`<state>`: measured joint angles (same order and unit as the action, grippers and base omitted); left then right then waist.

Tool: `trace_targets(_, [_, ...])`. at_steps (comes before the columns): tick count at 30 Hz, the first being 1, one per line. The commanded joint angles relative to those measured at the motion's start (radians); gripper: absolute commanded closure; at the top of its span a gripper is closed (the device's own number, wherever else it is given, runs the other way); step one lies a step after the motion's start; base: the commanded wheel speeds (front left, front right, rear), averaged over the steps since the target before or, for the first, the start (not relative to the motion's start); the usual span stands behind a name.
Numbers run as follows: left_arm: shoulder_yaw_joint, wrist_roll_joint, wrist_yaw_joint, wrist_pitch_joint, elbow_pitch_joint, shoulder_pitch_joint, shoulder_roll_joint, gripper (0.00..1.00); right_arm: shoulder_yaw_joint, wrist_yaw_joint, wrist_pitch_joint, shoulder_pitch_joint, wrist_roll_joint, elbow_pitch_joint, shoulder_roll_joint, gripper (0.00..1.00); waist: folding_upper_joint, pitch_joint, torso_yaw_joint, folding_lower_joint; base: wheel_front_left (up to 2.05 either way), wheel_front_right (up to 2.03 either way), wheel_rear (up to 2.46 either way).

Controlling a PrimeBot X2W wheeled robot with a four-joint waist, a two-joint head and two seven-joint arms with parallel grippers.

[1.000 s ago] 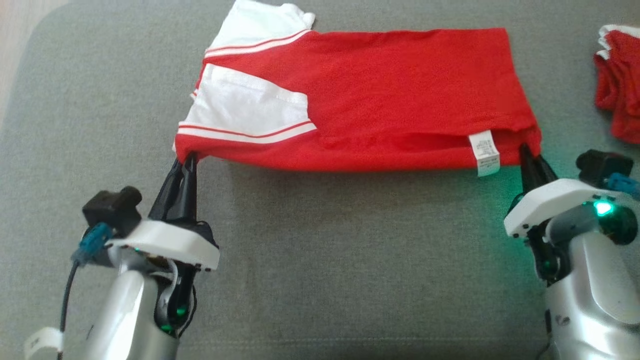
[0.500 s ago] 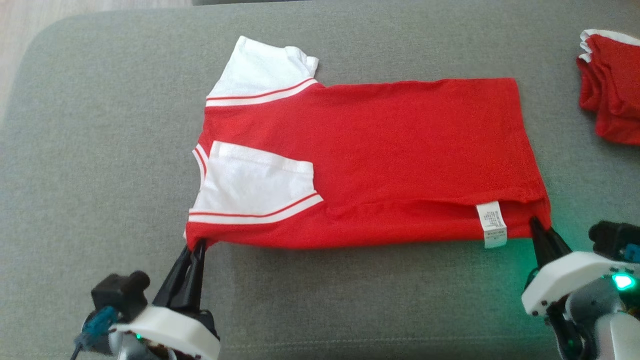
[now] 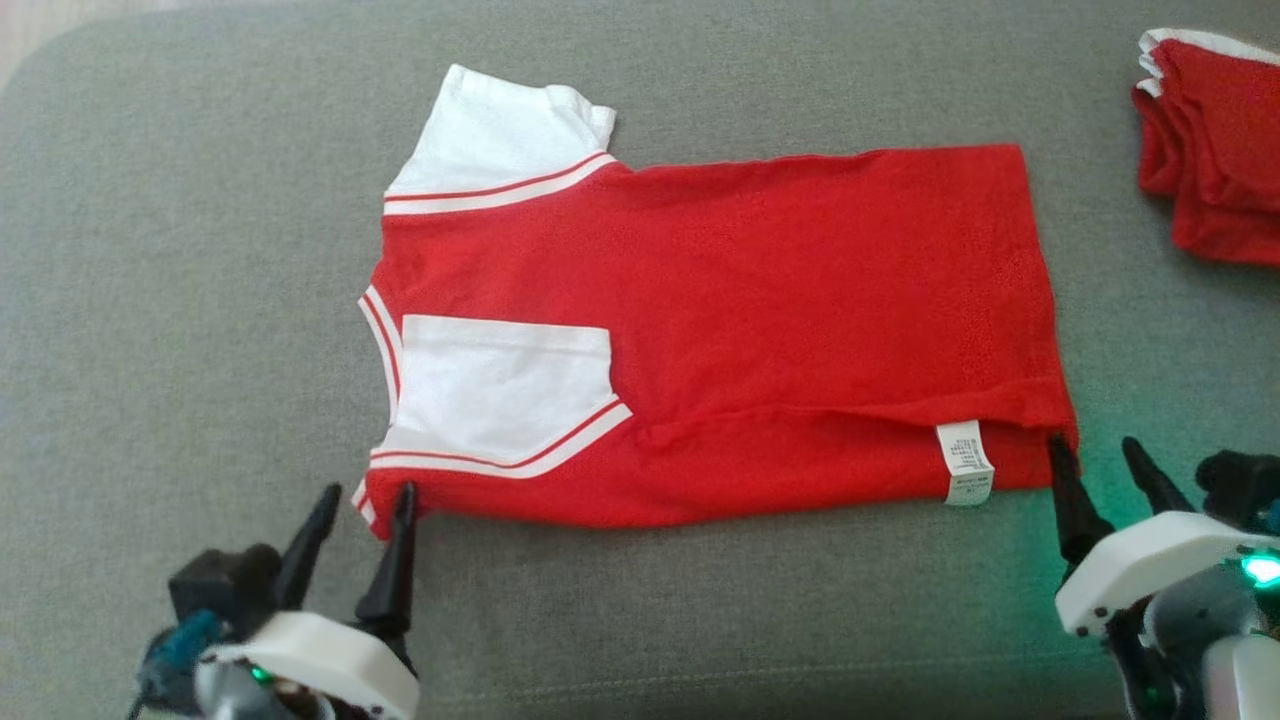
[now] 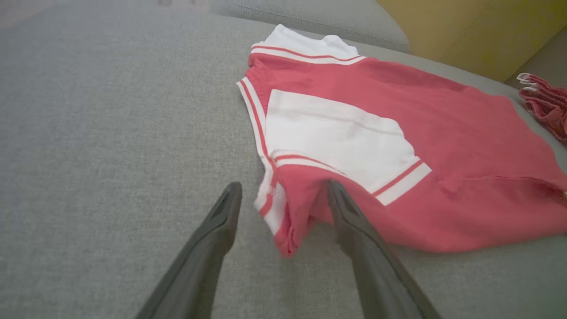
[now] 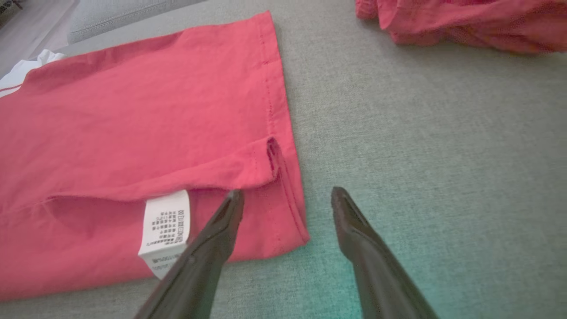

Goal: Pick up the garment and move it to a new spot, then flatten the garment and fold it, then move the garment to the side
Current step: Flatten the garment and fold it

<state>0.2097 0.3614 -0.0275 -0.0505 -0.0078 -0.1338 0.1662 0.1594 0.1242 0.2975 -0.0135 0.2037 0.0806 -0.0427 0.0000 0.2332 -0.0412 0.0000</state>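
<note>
I see the red garment [image 3: 800, 300], white-sleeved, folded lengthwise and lying flat mid-cushion [image 3: 200, 250], with its care label [image 3: 966, 462] near right. My left end effector [image 3: 367, 492] and right end effector [image 3: 1091, 443] gape wide at its near corners, holding nothing.

I'm taking this for a home, likely a living room. I'm working over a grey upholstered seat [image 3: 200, 300], its cloth rounding off at the corner and a stitched seam [image 3: 700, 686] running along the near edge. Pale wooden floor [image 3: 15, 25] is showing past it. The left wrist camera is giving me a second grey cushion [image 4: 310, 17] with piped edging and mustard-yellow upholstery [image 4: 465, 31] beside it. A red shirt [image 3: 800, 300] and a heap of red clothes [image 3: 1210, 150] are lying on the seat.
</note>
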Motion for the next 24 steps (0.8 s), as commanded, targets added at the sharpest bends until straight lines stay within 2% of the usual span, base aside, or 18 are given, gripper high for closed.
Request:
trace_targets(1, [-0.050, -0.015, -0.004, -0.007, -0.036, 0.061, 0.032, 0.00, -0.014, 0.007, -0.019, 0.020, -0.001, -0.049, -0.008, 0.00, 0.0000, 0.005, -0.008, 0.0000, 0.00, 0.00, 0.00])
trace_targets(5, [-0.055, -0.030, 0.004, 0.008, -0.042, 0.118, 0.063, 0.00, -0.022, 0.007, -0.050, 0.041, -0.007, -0.070, -0.008, 0.00, 0.0000, 0.015, -0.018, 0.0000, 0.00, 0.00, 0.00])
trace_targets(8, [-0.046, -0.052, 0.028, 0.038, -0.036, 0.206, 0.102, 0.00, -0.052, 0.007, -0.066, 0.066, -0.012, -0.086, -0.008, 0.00, 0.0000, 0.025, -0.025, 0.0000, 0.00, 0.00, 0.00])
trace_targets(14, [-0.026, -0.091, 0.096, 0.131, 0.036, 0.462, 0.194, 0.00, -0.119, 0.007, -0.092, 0.159, -0.031, -0.097, -0.008, 0.00, 0.0000, 0.099, -0.054, 0.0000, 0.00, 0.00, 0.00])
trace_targets(24, [-0.001, -0.047, 0.148, 0.321, 0.234, 0.892, 0.296, 0.00, -0.256, 0.007, -0.125, 0.357, -0.038, -0.065, -0.008, 0.00, 0.0000, 0.268, -0.133, 0.0000, 0.00, 0.00, 0.00])
